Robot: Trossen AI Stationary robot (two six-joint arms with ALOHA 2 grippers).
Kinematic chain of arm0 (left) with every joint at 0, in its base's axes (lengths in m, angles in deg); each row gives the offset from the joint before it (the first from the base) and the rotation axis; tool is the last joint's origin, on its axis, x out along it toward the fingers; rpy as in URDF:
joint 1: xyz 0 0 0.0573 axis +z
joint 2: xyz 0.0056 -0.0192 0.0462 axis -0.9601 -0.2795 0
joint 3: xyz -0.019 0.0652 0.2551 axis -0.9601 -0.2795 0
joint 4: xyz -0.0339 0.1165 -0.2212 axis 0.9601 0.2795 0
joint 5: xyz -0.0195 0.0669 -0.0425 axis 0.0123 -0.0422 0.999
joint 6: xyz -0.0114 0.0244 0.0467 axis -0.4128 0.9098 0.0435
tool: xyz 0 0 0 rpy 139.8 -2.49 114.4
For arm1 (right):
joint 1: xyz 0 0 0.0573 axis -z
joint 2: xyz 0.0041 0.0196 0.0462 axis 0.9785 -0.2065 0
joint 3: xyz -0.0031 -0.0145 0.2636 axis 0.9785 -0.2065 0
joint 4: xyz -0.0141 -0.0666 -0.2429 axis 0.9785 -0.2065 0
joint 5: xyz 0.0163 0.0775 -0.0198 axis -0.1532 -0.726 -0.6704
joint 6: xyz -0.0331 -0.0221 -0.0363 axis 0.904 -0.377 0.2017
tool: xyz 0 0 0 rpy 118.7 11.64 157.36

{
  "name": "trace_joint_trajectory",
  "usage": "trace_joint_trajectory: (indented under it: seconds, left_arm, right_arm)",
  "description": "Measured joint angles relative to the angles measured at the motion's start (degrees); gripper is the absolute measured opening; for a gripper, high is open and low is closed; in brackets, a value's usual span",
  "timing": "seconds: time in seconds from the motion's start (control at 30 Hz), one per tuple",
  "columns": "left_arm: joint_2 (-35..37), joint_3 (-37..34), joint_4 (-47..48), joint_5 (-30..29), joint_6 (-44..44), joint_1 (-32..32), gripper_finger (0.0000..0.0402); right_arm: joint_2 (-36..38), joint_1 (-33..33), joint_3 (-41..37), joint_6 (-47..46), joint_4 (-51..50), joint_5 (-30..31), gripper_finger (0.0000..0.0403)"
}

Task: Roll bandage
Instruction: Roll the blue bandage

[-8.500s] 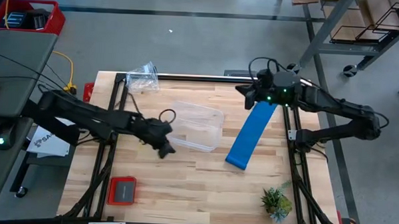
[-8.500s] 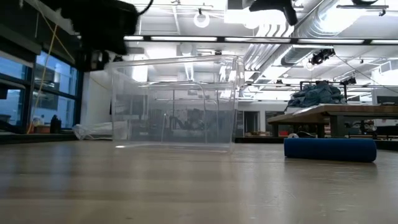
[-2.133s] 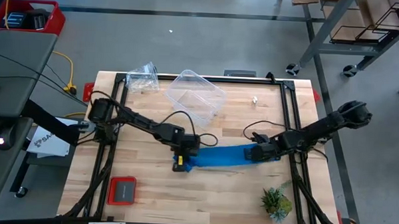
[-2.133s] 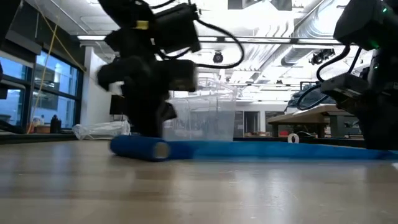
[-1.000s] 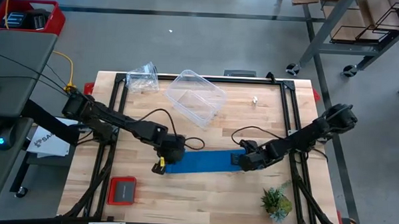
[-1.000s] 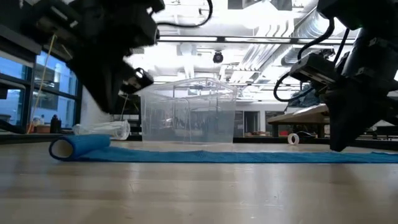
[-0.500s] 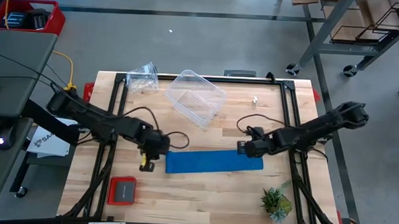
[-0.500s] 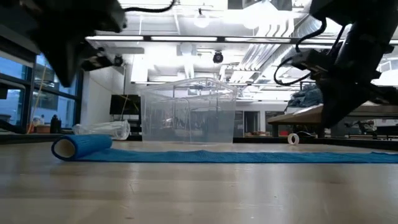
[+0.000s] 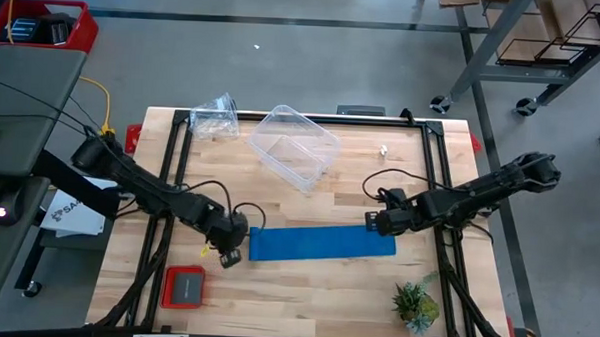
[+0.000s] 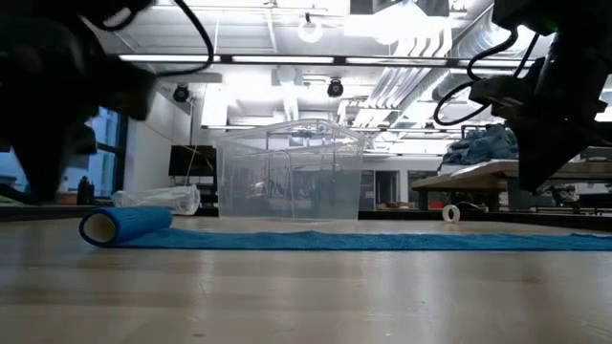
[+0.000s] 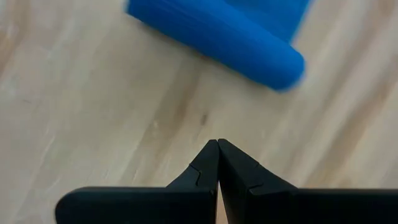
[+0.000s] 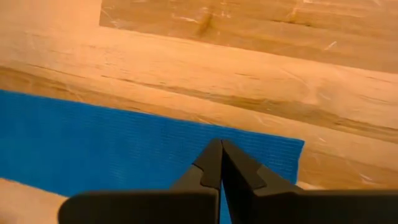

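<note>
Wooden table (image 9: 306,279), bandage (image 9: 322,241) flat at centre frame, small roll at its left end, left gripper (image 9: 231,252) just left, fingers pressed together, right gripper (image 9: 372,223) over right end, fingers pressed together.

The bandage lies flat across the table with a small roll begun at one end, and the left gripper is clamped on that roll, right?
Not quite. The bandage has a small roll begun, but the left gripper is shut on nothing, just short of the roll, as the left wrist view shows.
</note>
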Motion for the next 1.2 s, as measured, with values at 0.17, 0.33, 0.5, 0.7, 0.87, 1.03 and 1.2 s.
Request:
trace_joint_trajectory:
  seconds: [0.17,0.33,0.5,0.7,0.87,1.03,1.2]
  left_arm:
    - [-3.82,-0.03,-1.84,0.56,-5.77,3.65,0.0000]
    - [-6.26,-0.10,-4.71,3.44,-15.21,6.08,0.0000]
    - [-5.90,-0.03,-9.96,2.38,-27.01,5.62,0.0000]
    - [-5.90,-0.03,-10.19,-0.99,-33.83,3.98,0.0000]
    - [-5.90,-0.03,-14.52,-2.08,-36.23,3.93,0.0000]
    - [-5.90,-0.03,-16.89,-3.99,-37.74,4.36,0.0000]
    - [-5.93,-0.03,-20.35,-6.46,-37.78,5.28,0.0000]
  right_arm:
    - [0.00,0.00,0.00,0.02,-0.24,1.14,0.0000]
    - [0.00,0.00,0.00,0.02,-0.30,1.31,0.0000]
    - [0.00,0.00,0.00,0.02,-0.44,1.33,0.0000]
    - [0.00,0.00,0.00,0.52,-0.46,1.55,0.0000]
    - [0.00,0.00,0.00,2.04,-0.47,1.77,0.0000]
    - [0.00,0.00,0.00,2.58,-0.48,1.79,0.0000]
    - [0.00,0.00,0.00,2.99,-0.50,1.79,0.0000]
